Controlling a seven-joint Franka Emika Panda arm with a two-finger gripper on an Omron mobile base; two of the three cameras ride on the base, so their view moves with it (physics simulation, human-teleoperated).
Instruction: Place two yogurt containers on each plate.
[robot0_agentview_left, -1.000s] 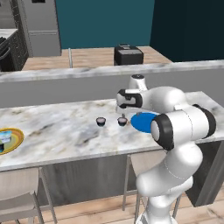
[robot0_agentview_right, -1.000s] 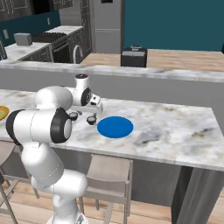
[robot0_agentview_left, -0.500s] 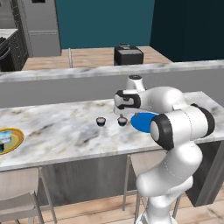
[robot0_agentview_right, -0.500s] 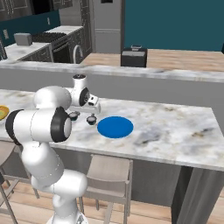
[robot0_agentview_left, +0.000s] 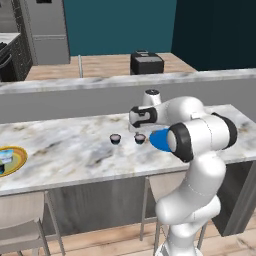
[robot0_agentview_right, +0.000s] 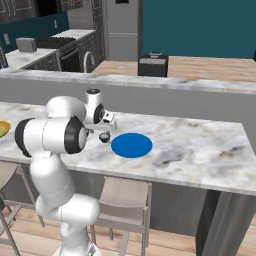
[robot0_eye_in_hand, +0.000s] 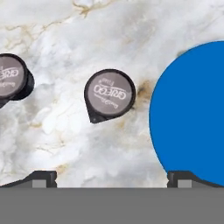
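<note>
My claw hangs released above the dark yogurt cup; it stands mid-table, just beside the blue plate; probably light, rigid, foil-topped; grasp its round wall, not the lid.

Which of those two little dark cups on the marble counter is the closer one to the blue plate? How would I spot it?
Find the blue plate on the marble counter. Just beside its rim, not touching it, sits a dark yogurt cup with a pale printed lid. Its twin stands farther from the plate, on the other side of it.
</note>
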